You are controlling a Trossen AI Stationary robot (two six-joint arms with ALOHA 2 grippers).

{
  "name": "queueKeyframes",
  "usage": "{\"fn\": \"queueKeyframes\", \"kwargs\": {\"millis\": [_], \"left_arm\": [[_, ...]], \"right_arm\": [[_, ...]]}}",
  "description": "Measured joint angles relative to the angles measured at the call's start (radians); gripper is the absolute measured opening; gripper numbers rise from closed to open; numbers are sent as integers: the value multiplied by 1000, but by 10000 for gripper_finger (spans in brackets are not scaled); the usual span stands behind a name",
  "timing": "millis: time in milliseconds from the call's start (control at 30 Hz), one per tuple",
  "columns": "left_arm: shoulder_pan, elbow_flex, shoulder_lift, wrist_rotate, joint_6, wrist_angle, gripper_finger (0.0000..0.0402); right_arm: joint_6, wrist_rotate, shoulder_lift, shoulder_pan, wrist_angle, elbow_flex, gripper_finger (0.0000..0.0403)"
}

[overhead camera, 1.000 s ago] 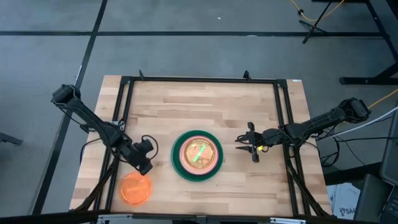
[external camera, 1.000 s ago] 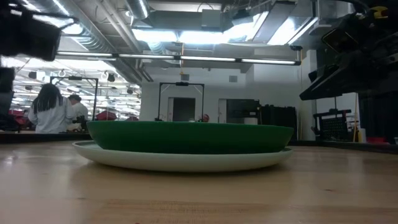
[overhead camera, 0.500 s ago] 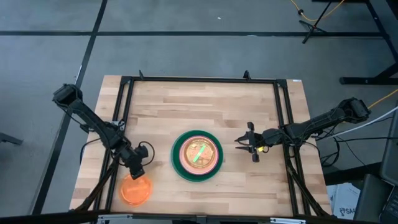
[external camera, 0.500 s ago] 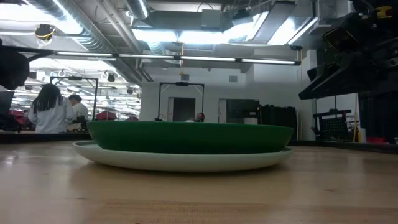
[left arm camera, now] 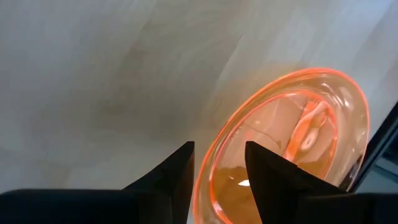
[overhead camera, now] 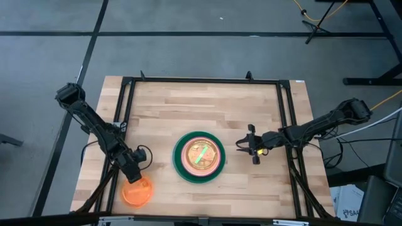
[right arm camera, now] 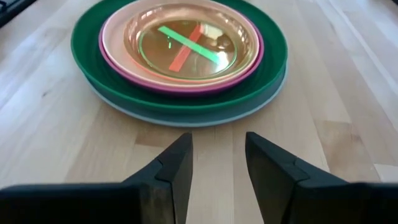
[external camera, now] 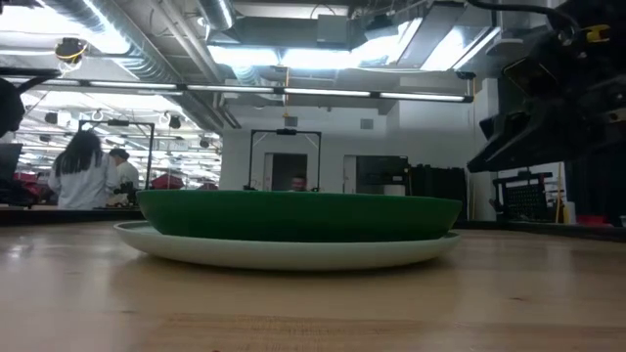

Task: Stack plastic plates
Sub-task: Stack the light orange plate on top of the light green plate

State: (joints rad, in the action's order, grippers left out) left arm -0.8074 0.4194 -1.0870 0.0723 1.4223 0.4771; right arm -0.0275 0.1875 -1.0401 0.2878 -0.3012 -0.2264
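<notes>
At the table's middle stands a stack of plastic plates (overhead camera: 199, 157). A light blue plate (right arm camera: 186, 119) is at the bottom, then dark green (right arm camera: 273, 62), magenta (right arm camera: 186, 88), peach (right arm camera: 134, 46) and a translucent lime green one (right arm camera: 186, 46) on top. An orange plate (overhead camera: 136, 193) lies alone near the front left corner. My left gripper (overhead camera: 133, 177) is open over its far edge, pointing steeply down. The rim (left arm camera: 214, 162) runs between the two fingers. My right gripper (overhead camera: 239, 145) is open and holds nothing, just right of the stack.
Black frame rails (overhead camera: 201, 80) run along the table's far, left and right sides. In the low view the stack (external camera: 293, 220) fills the middle, and people (external camera: 83, 181) stand in the room far behind. Bare wood lies in front of and behind the stack.
My left gripper has moved toward the table's near edge and down, from beside the stack's left to the orange plate's far rim, tipping more steeply. The plates have kept still and my right gripper has dipped slightly.
</notes>
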Motion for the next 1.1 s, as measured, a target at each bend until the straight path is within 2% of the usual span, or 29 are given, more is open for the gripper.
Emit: {"fn": "queueKeyframes", "kwargs": {"millis": [433,800,933,1100], "left_arm": [[-62,0,-5,-44,11,-18,137],[-93,4,-109,-44,1,-66,136],[-93,4,-111,-44,0,-66,119],[-92,2,-112,-51,8,-65,74]], "right_arm": [[6,3,-13,0,3,0,140],[6,3,-13,0,7,0,140],[7,3,-13,0,7,0,140],[7,4,-13,0,7,0,140]]}}
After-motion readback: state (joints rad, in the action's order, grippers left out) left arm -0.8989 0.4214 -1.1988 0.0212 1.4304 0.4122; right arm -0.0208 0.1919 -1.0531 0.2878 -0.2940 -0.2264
